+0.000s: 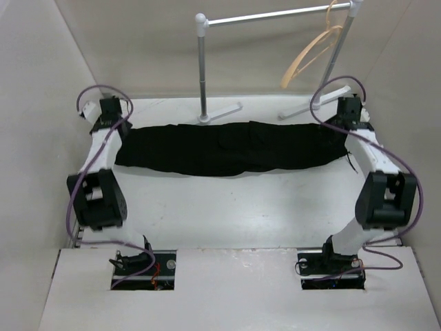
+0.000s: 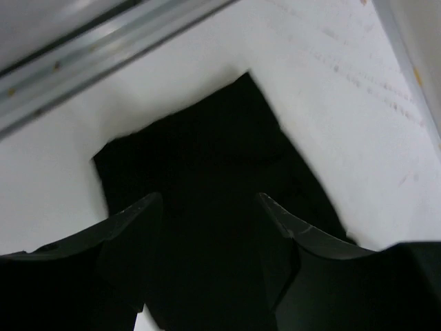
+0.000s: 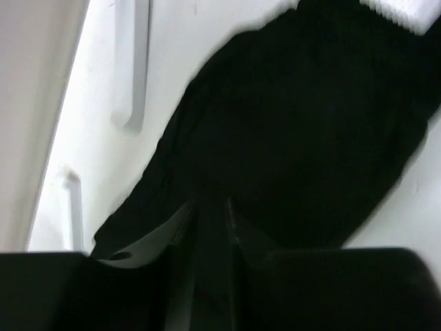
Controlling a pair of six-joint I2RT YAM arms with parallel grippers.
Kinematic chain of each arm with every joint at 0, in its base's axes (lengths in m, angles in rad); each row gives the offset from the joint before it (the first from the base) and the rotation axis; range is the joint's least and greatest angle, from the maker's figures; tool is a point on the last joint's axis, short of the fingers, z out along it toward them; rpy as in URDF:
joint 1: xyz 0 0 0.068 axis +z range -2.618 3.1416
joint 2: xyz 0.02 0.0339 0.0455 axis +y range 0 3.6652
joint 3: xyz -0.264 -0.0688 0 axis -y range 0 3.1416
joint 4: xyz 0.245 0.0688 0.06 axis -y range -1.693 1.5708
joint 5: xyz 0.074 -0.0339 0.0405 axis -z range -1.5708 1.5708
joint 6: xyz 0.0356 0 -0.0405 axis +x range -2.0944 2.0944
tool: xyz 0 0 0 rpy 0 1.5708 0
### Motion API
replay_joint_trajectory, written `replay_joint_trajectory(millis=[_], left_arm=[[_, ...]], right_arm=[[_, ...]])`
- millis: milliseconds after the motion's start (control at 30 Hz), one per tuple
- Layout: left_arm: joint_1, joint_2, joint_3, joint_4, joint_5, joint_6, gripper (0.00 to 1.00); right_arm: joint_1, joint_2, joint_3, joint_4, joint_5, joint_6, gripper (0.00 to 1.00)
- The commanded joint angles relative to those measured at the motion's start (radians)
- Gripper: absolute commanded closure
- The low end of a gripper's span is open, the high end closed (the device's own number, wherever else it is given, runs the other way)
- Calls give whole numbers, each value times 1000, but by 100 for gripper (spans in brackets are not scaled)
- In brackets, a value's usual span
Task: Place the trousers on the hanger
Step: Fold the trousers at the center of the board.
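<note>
The black trousers (image 1: 227, 148) lie stretched flat across the table from left to right. The tan wooden hanger (image 1: 308, 55) hangs by its hook from the right end of the rack's bar. My left gripper (image 1: 118, 131) is open over the left end of the trousers (image 2: 207, 152), its fingers (image 2: 138, 224) spread wide with cloth between them (image 2: 207, 207). My right gripper (image 1: 342, 129) sits at the right end of the trousers (image 3: 310, 124). Its fingers (image 3: 172, 224) are nearly together, empty above the black cloth (image 3: 209, 207).
The white-and-silver pole rack (image 1: 275, 15) stands at the back of the table, its left post (image 1: 202, 69) and white feet (image 1: 222, 112) just behind the trousers. The feet also show in the right wrist view (image 3: 131, 62). White walls enclose the table on three sides.
</note>
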Motion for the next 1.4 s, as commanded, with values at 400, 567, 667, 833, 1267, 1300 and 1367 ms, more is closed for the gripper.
replay_joint_trajectory(millis=[400,567,667,833,1267,1300,1367], left_arm=[[59,-291,-665,413,325,-270,37],[71,-161,-648,494,353,-294,35],[79,-115,-645,499,345,-306,36],[93,-57,-622,500,307,-313,42],[97,-22,-556,478,220,-291,95],[103,-50,-557,442,200,-282,96],[111,-111,-559,367,155,-262,97]], right_arm=[[-94,-254,-474,263,-60,37,37],[-143,-144,-425,283,-117,22,29],[-165,-119,-419,272,-113,34,32],[-168,-88,-425,254,-88,36,38],[-179,-4,-359,251,-85,53,87],[-182,-25,-368,248,-68,59,89],[-194,-76,-391,240,-33,71,92]])
